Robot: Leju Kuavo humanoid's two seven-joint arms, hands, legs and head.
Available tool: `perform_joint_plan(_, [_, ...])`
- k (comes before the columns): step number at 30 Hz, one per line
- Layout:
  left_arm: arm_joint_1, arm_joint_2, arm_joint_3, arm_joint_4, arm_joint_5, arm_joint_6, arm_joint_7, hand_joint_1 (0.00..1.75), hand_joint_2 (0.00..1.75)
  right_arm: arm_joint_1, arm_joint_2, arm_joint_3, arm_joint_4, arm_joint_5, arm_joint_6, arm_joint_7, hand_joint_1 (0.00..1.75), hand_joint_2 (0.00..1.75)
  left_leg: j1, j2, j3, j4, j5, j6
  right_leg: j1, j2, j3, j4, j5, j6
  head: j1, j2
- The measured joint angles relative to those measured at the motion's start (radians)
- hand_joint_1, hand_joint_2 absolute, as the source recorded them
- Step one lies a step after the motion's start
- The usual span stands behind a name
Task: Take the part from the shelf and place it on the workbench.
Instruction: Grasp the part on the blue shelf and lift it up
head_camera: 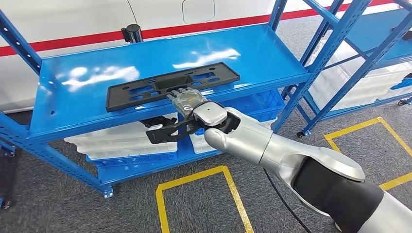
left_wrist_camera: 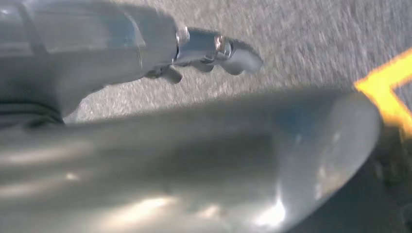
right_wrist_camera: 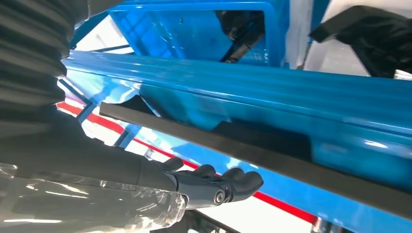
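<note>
Part (head_camera: 172, 86) was a long flat black plastic panel with cut-outs, lying flat on the top deck of the blue shelf (head_camera: 63, 114), near the front edge; looked light and fairly stiff, but long enough to flex or swing if taken at one end; smooth surface, probably slippery; best hold judged to be the near long edge around mid-length, or through the central cut-out, to keep it balanced; right hand (head_camera: 187, 99) was over the panel's near edge at about mid-length, fingers (right_wrist_camera: 228, 183) stretched forward and close together above the part in the right wrist view; whether the fingers touched the panel or any thumb was under the edge couldn't be told, so no grip confirmed; thumb side hidden by the wrist and shelf lip; a second black piece (head_camera: 163, 132) sat on the lower level, shape unclear; left hand (left_wrist_camera: 214, 51) hung over the floor, blurred, fingers stretched out with nothing in them; workbench location unknown
</note>
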Motion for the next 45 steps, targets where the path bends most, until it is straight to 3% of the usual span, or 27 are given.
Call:
perform_joint_plan(3, [-0.001, -0.001, 0.0, 0.0, 0.0, 0.0, 0.0, 0.0, 0.0, -0.006, 0.001, -0.001, -0.003, 0.001, -0.001, 0.0, 0.0, 1.75, 0.001, -0.008, -0.005, 0.017, -0.017, -0.015, -0.011, -0.005, 0.04, -0.058, -0.003, 0.004, 0.004, 0.0])
perform_joint_plan(4, [-0.001, 0.0, 0.0, 0.0, 0.0, 0.0, 0.0, 0.0, 0.0, -0.007, 0.002, -0.001, -0.004, 0.001, -0.001, 0.001, 0.0, 1.75, 0.003, -0.013, -0.027, 0.058, -0.034, -0.022, -0.017, -0.006, 0.052, -0.071, -0.002, 0.009, 0.001, 0.0])
perform_joint_plan(6, [0.0, 0.001, 0.0, 0.0, 0.0, 0.0, 0.0, 0.0, 0.0, -0.006, 0.004, 0.0, -0.005, 0.0, 0.0, 0.001, 0.0, 1.75, 0.011, -0.017, -0.103, 0.179, -0.072, -0.038, -0.023, -0.006, 0.064, -0.078, -0.007, 0.015, -0.007, 0.0])
perform_joint_plan(7, [0.001, 0.002, 0.0, 0.0, 0.0, 0.0, 0.0, 0.0, 0.0, -0.003, 0.005, 0.001, -0.005, 0.0, 0.001, 0.001, 0.0, 1.75, 0.015, -0.016, -0.14, 0.225, -0.076, -0.046, -0.026, -0.006, 0.069, -0.076, -0.013, 0.02, -0.009, 0.0])
perform_joint_plan(8, [0.002, 0.003, 0.0, 0.0, 0.0, 0.0, 0.0, 0.0, 0.0, 0.0, 0.005, 0.002, -0.005, 0.0, 0.002, 0.001, 0.0, 1.75, 0.02, -0.015, -0.162, 0.24, -0.06, -0.054, -0.03, -0.006, 0.074, -0.073, -0.02, 0.026, -0.01, 0.0])
perform_joint_plan(9, [0.003, 0.004, 0.0, 0.0, 0.0, 0.0, 0.0, 0.0, 0.0, 0.002, 0.006, 0.004, -0.005, 0.0, 0.003, 0.002, 0.0, 1.75, 0.025, -0.013, -0.165, 0.218, -0.024, -0.061, -0.035, -0.006, 0.08, -0.068, -0.029, 0.031, -0.011, 0.0])
perform_joint_plan(11, [0.004, 0.005, 0.0, 0.0, 0.0, 0.0, 0.0, 0.0, 0.0, 0.002, 0.007, 0.006, -0.005, 0.0, 0.003, 0.004, 0.0, 1.75, 0.032, -0.004, -0.132, 0.108, 0.062, -0.076, -0.044, -0.005, 0.09, -0.051, -0.051, 0.046, -0.013, 0.0])
perform_joint_plan(12, [0.004, 0.004, 0.0, 0.0, 0.0, 0.0, 0.0, 0.0, 0.0, 0.002, 0.008, 0.007, -0.005, 0.0, 0.004, 0.005, 0.0, 1.75, 0.034, 0.0, -0.112, 0.058, 0.084, -0.076, -0.046, -0.005, 0.092, -0.04, -0.062, 0.055, -0.018, 0.0])
perform_joint_plan(13, [0.003, 0.004, 0.0, 0.0, 0.0, 0.0, 0.0, 0.0, 0.0, 0.001, 0.008, 0.007, -0.005, 0.0, 0.004, 0.006, 0.0, 1.75, 0.033, 0.004, -0.099, 0.029, 0.09, -0.07, -0.046, -0.004, 0.092, -0.033, -0.071, 0.062, -0.021, 0.0])
perform_joint_plan(17, [0.003, 0.006, 0.0, 0.0, 0.0, 0.001, 0.001, 0.0, 0.0, -0.001, 0.008, 0.008, -0.006, 0.002, 0.004, 0.007, 0.0, 1.75, 0.029, 0.0, -0.086, 0.02, 0.068, -0.027, -0.045, -0.007, 0.096, -0.025, -0.09, 0.081, -0.015, 0.0])
perform_joint_plan(18, [0.003, 0.006, 0.0, 0.001, 0.0, 0.001, 0.001, 0.0, 0.0, -0.003, 0.008, 0.008, -0.006, 0.002, 0.004, 0.007, 0.0, 1.75, 0.03, -0.001, -0.083, 0.019, 0.066, -0.02, -0.045, -0.008, 0.087, -0.002, -0.103, 0.085, -0.01, 0.0])
perform_joint_plan(20, [0.002, 0.005, 0.0, 0.001, 0.0, 0.001, 0.001, 0.0, 0.0, -0.005, 0.008, 0.008, -0.005, 0.003, 0.005, 0.007, 0.0, 1.75, 0.03, -0.003, -0.074, 0.018, 0.06, -0.009, -0.046, -0.008, 0.033, 0.108, -0.15, 0.091, 0.001, 0.0])
perform_joint_plan(22, [0.003, 0.006, 0.0, 0.001, 0.0, 0.001, 0.001, 0.0, 0.0, -0.001, 0.008, 0.008, -0.005, 0.003, 0.007, 0.007, 0.0, 1.75, 0.027, -0.004, -0.064, 0.018, 0.051, -0.002, -0.046, -0.007, -0.044, 0.237, -0.187, 0.091, 0.01, 0.0])
perform_joint_plan(23, [0.004, 0.006, 0.0, 0.001, 0.0, 0.001, 0.001, 0.0, 0.0, 0.003, 0.008, 0.009, -0.005, 0.003, 0.007, 0.007, 0.0, 1.75, 0.025, -0.006, -0.057, 0.018, 0.046, -0.001, -0.046, -0.007, -0.066, 0.263, -0.179, 0.088, 0.011, 0.0])
perform_joint_plan(24, [0.004, 0.006, 0.0, 0.001, 0.0, 0.001, 0.001, 0.0, 0.0, 0.004, 0.008, 0.009, -0.005, 0.003, 0.008, 0.007, 0.0, 1.75, 0.023, -0.008, -0.048, 0.018, 0.04, -0.001, -0.044, -0.007, -0.072, 0.251, -0.151, 0.083, 0.012, 0.0])
perform_joint_plan(26, [0.004, 0.005, 0.0, 0.001, 0.0, 0.001, 0.001, 0.0, 0.0, 0.003, 0.007, 0.008, -0.005, 0.003, 0.008, 0.008, 0.0, 1.75, 0.02, -0.013, -0.031, 0.017, 0.028, -0.003, -0.038, -0.006, -0.04, 0.137, -0.06, 0.065, 0.014, 0.0])
perform_joint_plan(28, [0.003, 0.004, 0.0, 0.001, 0.0, 0.001, 0.001, 0.0, 0.0, -0.001, 0.007, 0.008, -0.005, 0.003, 0.008, 0.009, 0.0, 1.75, 0.016, -0.015, -0.022, 0.015, 0.018, -0.01, -0.029, -0.005, 0.001, 0.03, -0.013, 0.049, 0.01, 0.0])
perform_joint_plan(30, [0.003, 0.002, 0.0, 0.001, 0.001, 0.001, 0.001, 0.0, 0.0, -0.002, 0.007, 0.008, -0.005, 0.003, 0.008, 0.009, 0.0, 1.75, 0.017, -0.015, -0.02, 0.011, 0.015, -0.019, -0.024, -0.004, 0.016, -0.003, -0.019, 0.044, 0.006, 0.0])
perform_joint_plan(33, [0.003, 0.002, 0.0, 0.001, 0.001, 0.001, 0.001, 0.0, 0.0, -0.005, 0.007, 0.007, -0.006, 0.003, 0.008, 0.009, 0.0, 1.75, 0.019, -0.012, -0.021, 0.021, 0.001, -0.035, -0.028, -0.003, 0.034, -0.028, -0.021, 0.039, 0.005, 0.0])
perform_joint_plan(35, [0.003, 0.003, 0.0, 0.001, 0.001, 0.001, 0.001, 0.0, 0.0, -0.006, 0.009, 0.008, -0.006, 0.003, 0.008, 0.009, 0.0, 1.75, 0.02, -0.011, -0.067, 0.112, -0.039, -0.043, -0.032, -0.004, 0.049, -0.041, -0.023, 0.032, -0.003, 0.0])
perform_joint_plan(37, [0.004, 0.003, 0.0, 0.001, 0.001, 0.001, 0.001, 0.0, 0.0, -0.003, 0.011, 0.008, -0.005, 0.003, 0.009, 0.009, 0.0, 1.75, 0.022, -0.012, -0.145, 0.233, -0.078, -0.05, -0.032, -0.004, 0.059, -0.042, -0.031, 0.028, -0.011, 0.0])
perform_joint_plan(38, [0.005, 0.004, 0.0, 0.001, 0.001, 0.001, 0.001, 0.0, 0.0, -0.001, 0.011, 0.009, -0.005, 0.003, 0.009, 0.009, 0.0, 1.75, 0.023, -0.012, -0.173, 0.263, -0.073, -0.052, -0.032, -0.004, 0.065, -0.042, -0.037, 0.028, -0.013, 0.0])
perform_joint_plan(39, [0.005, 0.004, 0.0, 0.001, 0.001, 0.001, 0.001, 0.0, 0.0, 0.001, 0.011, 0.009, -0.005, 0.003, 0.009, 0.009, 0.0, 1.75, 0.023, -0.012, -0.184, 0.26, -0.05, -0.054, -0.032, -0.003, 0.071, -0.041, -0.043, 0.029, -0.013, 0.0])
perform_joint_plan(40, [0.006, 0.005, 0.0, 0.001, 0.001, 0.001, 0.001, 0.0, 0.0, 0.002, 0.011, 0.009, -0.005, 0.003, 0.009, 0.009, 0.0, 1.75, 0.023, -0.011, -0.178, 0.222, -0.008, -0.054, -0.033, -0.003, 0.08, -0.04, -0.05, 0.031, -0.014, 0.0])
perform_joint_plan(42, [0.005, 0.006, 0.0, 0.001, 0.001, 0.001, 0.001, 0.0, 0.0, 0.001, 0.011, 0.009, -0.005, 0.003, 0.009, 0.009, 0.0, 1.75, 0.022, -0.008, -0.134, 0.099, 0.074, -0.052, -0.032, -0.002, 0.095, -0.035, -0.068, 0.039, -0.016, 0.0])
perform_joint_plan(43, [0.005, 0.006, 0.0, 0.001, 0.001, 0.001, 0.001, 0.0, 0.0, 0.0, 0.011, 0.009, -0.005, 0.003, 0.009, 0.009, 0.0, 1.75, 0.021, -0.006, -0.113, 0.051, 0.092, -0.047, -0.031, -0.001, 0.099, -0.031, -0.075, 0.045, -0.018, 0.0])
perform_joint_plan(45, [0.004, 0.006, 0.0, 0.001, 0.001, 0.001, 0.001, 0.0, 0.0, 0.0, 0.011, 0.009, -0.005, 0.003, 0.01, 0.009, 0.0, 1.75, 0.017, -0.006, -0.096, 0.021, 0.086, -0.034, -0.029, -0.001, 0.101, -0.03, -0.084, 0.056, -0.017, 0.0])
